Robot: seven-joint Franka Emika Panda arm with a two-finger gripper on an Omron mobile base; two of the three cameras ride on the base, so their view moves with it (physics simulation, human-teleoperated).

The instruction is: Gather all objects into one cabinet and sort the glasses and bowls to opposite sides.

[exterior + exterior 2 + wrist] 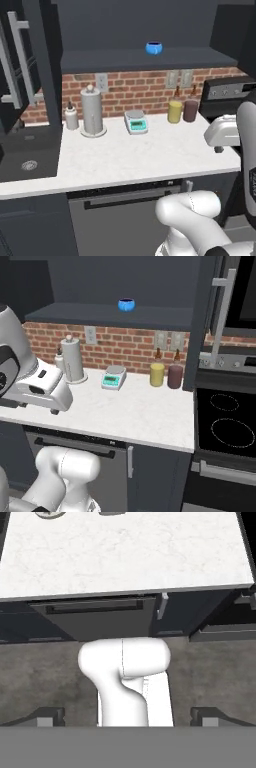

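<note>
1. At the front edge of the white counter (130, 155), the gripper (128, 719) hangs above the floor with its jaws spread wide and nothing between them; the hand view looks down past the dishwasher front (95, 614) below the counter edge. It is well apart from any tableware, so a long reach lies ahead.

2. Toward the back edge of the counter stand a paper towel holder (92, 112), a small white bottle (71, 119), a kitchen scale (135, 121), a yellow jar (174, 111) and a dark brown jar (190, 110). A low sweep of the arm on its way upward could topple the tall holder or push the jars along the brick wall.

3. On the open cabinet shelf (145, 59) above the brick, the small blue bowl (154, 48) sits near the middle, toward the back. Its rounded wall may slip from wide fingers, and a hard pull could roll it off the front lip onto the counter.

4. At the left, the cabinet door (20, 65) with its long bar handle stands open; in the right base view another tall door (220, 316) hangs open beside the stove (225, 421). An elbow swinging wide could strike either door.

5. The mugs and the wide brown bowl cannot be placed from here, so sorting may go wrong if their sides are guessed.
</note>
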